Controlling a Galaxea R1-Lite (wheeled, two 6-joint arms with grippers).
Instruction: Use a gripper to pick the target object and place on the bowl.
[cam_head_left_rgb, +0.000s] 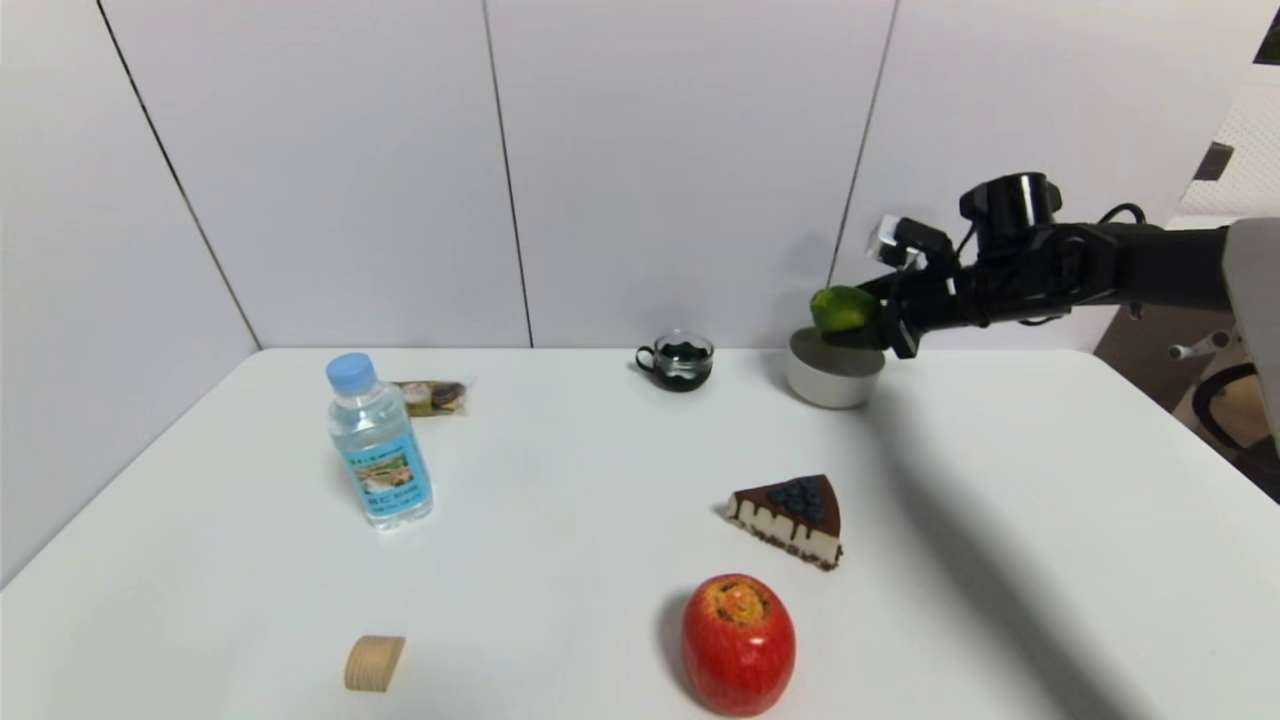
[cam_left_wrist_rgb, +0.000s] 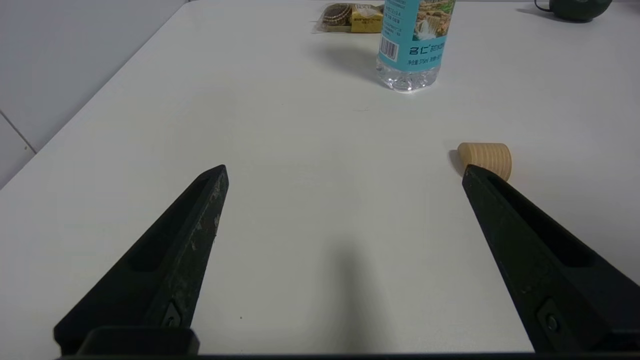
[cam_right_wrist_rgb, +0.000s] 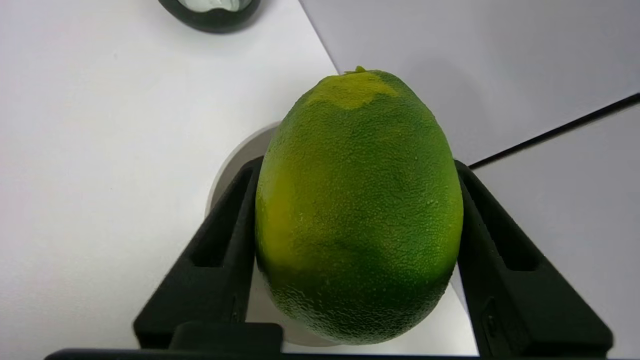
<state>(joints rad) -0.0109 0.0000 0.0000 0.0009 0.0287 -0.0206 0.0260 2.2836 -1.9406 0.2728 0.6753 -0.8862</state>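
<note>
The green fruit (cam_head_left_rgb: 843, 308) with a yellowish patch is held in my right gripper (cam_head_left_rgb: 868, 322), just above the off-white bowl (cam_head_left_rgb: 834, 376) at the far right of the table, near the wall. In the right wrist view the fruit (cam_right_wrist_rgb: 357, 210) fills the space between both black fingers (cam_right_wrist_rgb: 225, 240), which press its sides, and the bowl's rim (cam_right_wrist_rgb: 240, 155) shows beneath it. My left gripper (cam_left_wrist_rgb: 345, 172) is open and empty, low over the near left part of the table; it is out of the head view.
A red apple (cam_head_left_rgb: 738, 643) and a cake slice (cam_head_left_rgb: 790, 518) lie at the front right. A water bottle (cam_head_left_rgb: 378, 440), a snack packet (cam_head_left_rgb: 433, 397) and a wooden cylinder (cam_head_left_rgb: 375, 663) are on the left. A dark glass cup (cam_head_left_rgb: 678, 361) stands left of the bowl.
</note>
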